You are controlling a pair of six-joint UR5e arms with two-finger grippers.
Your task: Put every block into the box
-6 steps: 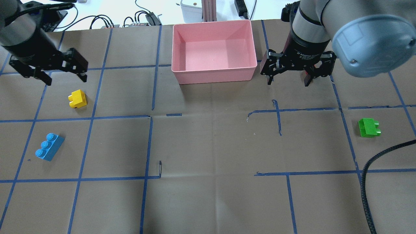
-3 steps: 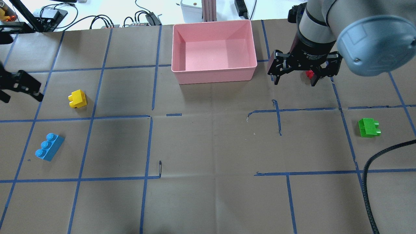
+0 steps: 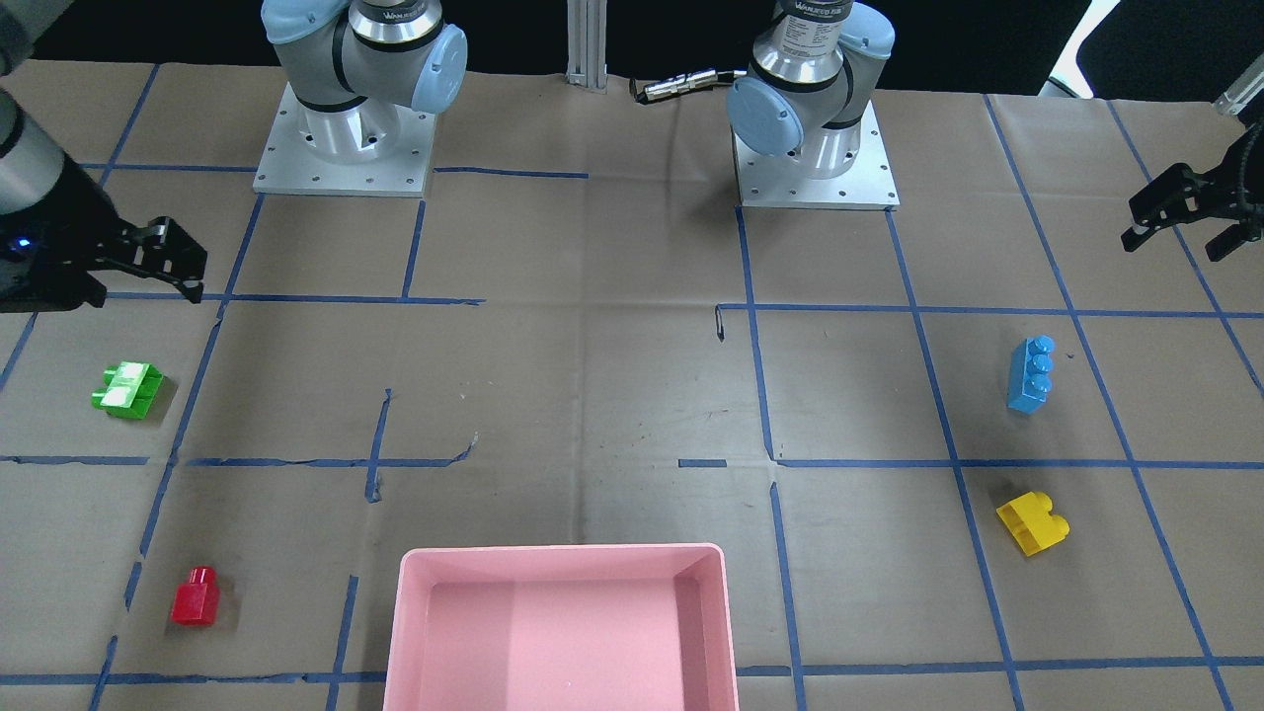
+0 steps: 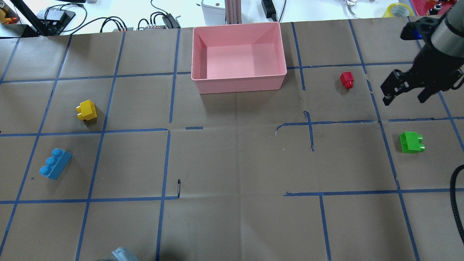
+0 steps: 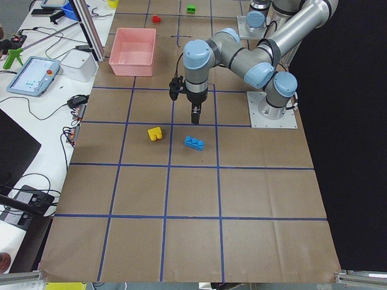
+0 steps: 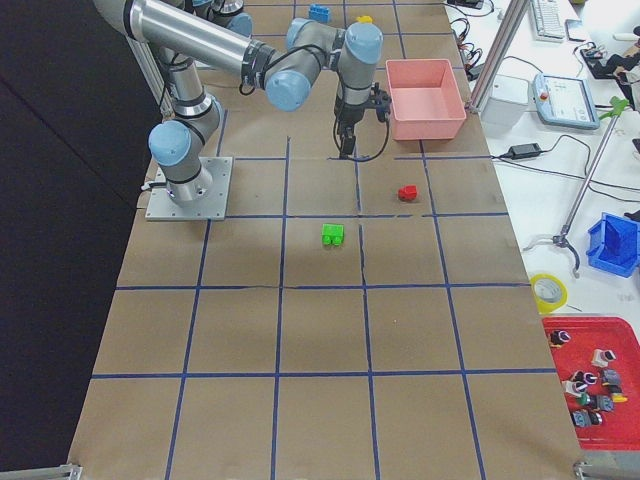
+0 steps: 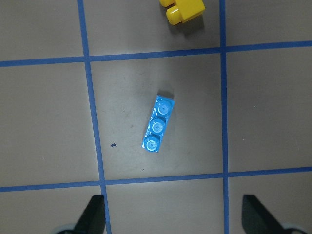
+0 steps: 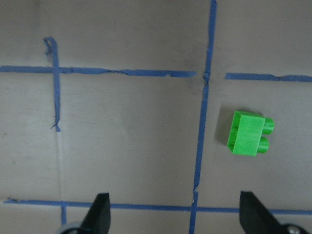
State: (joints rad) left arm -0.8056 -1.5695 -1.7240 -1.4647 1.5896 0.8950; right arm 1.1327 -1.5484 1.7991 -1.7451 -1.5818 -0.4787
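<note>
All four bricks are lying on the bench [image 4: 235,163], none of them in the pink box [image 4: 237,82]. The box is sitting at the far middle of the overhead view, and the front-facing view is cropping its near end.

The left hand [image 3: 1177,237] is hanging at the edge of the front-facing view, fingers spread apart and gripping nothing. The overhead frame isn't catching it. Its wrist view is showing only two fingertips [image 7: 95,217] at the bottom corners, wide apart. The blue three-stud brick [image 4: 54,164] is lying ahead of them, studs up and clear of both. The yellow brick [image 4: 86,110] is sitting near the blue one, across a tape line [image 4: 72,132], and the wrist view is cutting it off at the top edge.

The right hand [image 4: 404,98] is hovering near the overhead's right edge, fingers apart and carrying nothing. The arm [image 4: 446,43] above it is running out of frame. We're seeing the hand near both the red brick [image 4: 347,79] and the green brick [image 4: 410,142], touching neither. Its wrist view is showing the green brick lying on its side, studs pointing sideways, off to one side of the fingertips. The red brick is lying beside the box, apart from its wall. It's showing too small for us to call its pose.
</note>
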